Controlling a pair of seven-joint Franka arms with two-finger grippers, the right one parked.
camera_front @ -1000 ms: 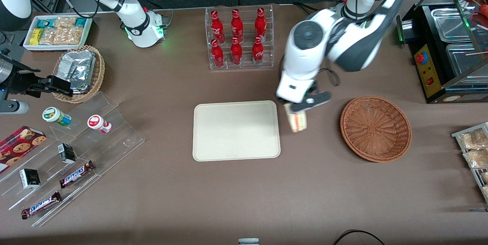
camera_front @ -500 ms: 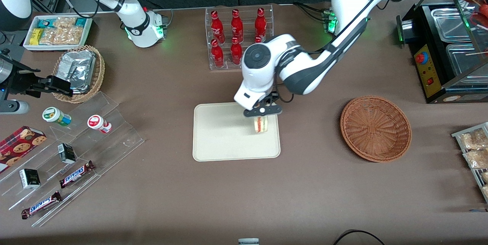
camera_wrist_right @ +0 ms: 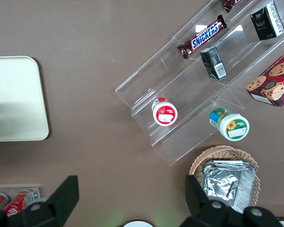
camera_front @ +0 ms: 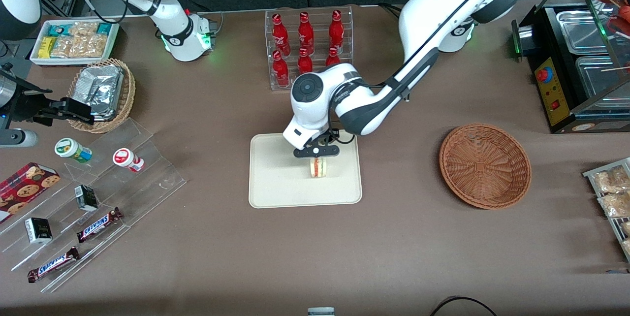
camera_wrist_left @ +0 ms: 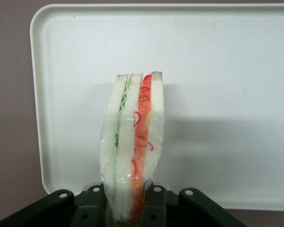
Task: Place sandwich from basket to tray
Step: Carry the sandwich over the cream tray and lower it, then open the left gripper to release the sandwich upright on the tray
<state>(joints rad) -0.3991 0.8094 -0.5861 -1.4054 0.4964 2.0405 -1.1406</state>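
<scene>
The sandwich hangs over the middle of the tray, near the centre of the frame.

The pincer is clamped on its top and holds it on edge, so it can go straight down; the basket sits empty.

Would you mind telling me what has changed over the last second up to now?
The gripper, shut on the sandwich throughout, carried it from the gap between basket and tray to over the tray, toward the parked arm's end. It is not let go. Basket, tray and bottles stayed put.
</scene>
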